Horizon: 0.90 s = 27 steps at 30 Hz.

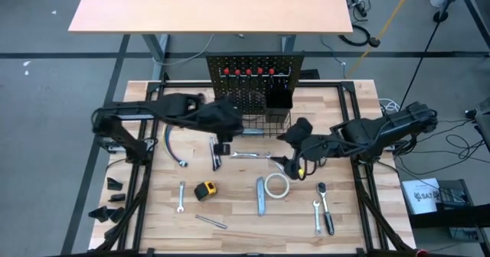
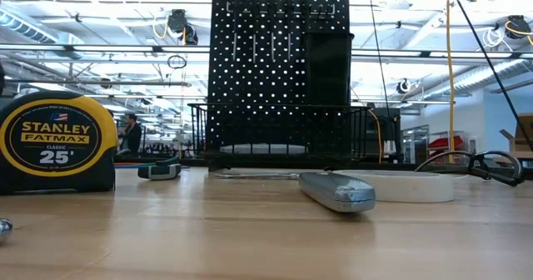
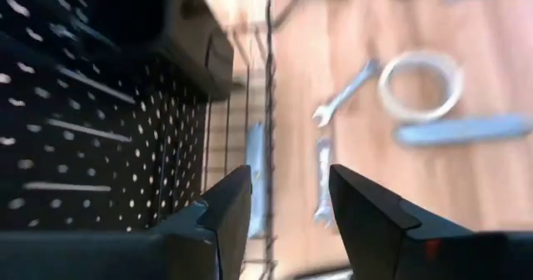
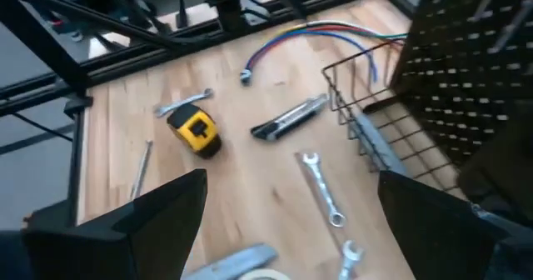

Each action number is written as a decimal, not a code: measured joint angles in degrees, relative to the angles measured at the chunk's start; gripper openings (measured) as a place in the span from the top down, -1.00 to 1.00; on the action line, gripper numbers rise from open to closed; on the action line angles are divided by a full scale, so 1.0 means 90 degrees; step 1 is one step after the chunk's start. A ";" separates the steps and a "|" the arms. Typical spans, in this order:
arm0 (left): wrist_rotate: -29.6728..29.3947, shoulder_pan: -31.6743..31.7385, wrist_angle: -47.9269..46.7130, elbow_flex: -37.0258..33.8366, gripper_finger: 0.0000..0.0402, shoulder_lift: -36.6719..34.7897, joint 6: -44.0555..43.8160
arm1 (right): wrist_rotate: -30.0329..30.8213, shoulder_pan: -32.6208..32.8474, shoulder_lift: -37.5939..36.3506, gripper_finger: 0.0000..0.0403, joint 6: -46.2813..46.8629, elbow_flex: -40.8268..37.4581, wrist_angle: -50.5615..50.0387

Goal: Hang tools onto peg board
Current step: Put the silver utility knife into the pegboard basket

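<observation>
Screwdrivers [image 1: 249, 72] hanging on the peg board [image 1: 256, 66] show from above and from low down.

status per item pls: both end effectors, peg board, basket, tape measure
Left end effector: open, empty, at the basket.
Right end effector: open, empty, above the table.
Upright black perforated peg board: red-handled tools hung.
Black wire basket: grey tool inside.
Yellow-black tape measure: on table.
</observation>
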 joint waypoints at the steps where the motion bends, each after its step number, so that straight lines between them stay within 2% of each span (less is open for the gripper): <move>1: -0.0010 -0.0075 0.0061 0.0000 0.19 -0.0154 -0.0115 | -0.0037 -0.0002 0.0096 -0.73 0.0027 0.0000 0.0094; 7: -0.0495 -0.0605 0.0178 -0.0014 0.26 -0.0980 -0.0643 | -0.0767 -0.0007 0.0743 -0.73 0.0302 0.0000 0.0562; 11: -0.0927 -0.1019 0.0310 -0.0425 0.30 -0.1601 -0.1037 | -0.1043 -0.0007 0.1088 -0.73 0.0856 -0.0002 0.0759; 16: -0.1305 -0.1473 0.0891 -0.1628 0.30 -0.2468 -0.1564 | -0.1225 0.0084 0.1363 -0.73 0.1879 -0.0002 0.0811; 23: -0.1321 -0.1847 0.2757 -0.3815 0.30 -0.3587 -0.1899 | -0.1654 0.0369 0.2089 -0.73 0.3630 -0.0002 0.0868; 27: -0.1317 -0.1869 0.3553 -0.4611 0.30 -0.3884 -0.1898 | -0.1943 0.0525 0.2545 -0.73 0.4472 -0.0007 0.0874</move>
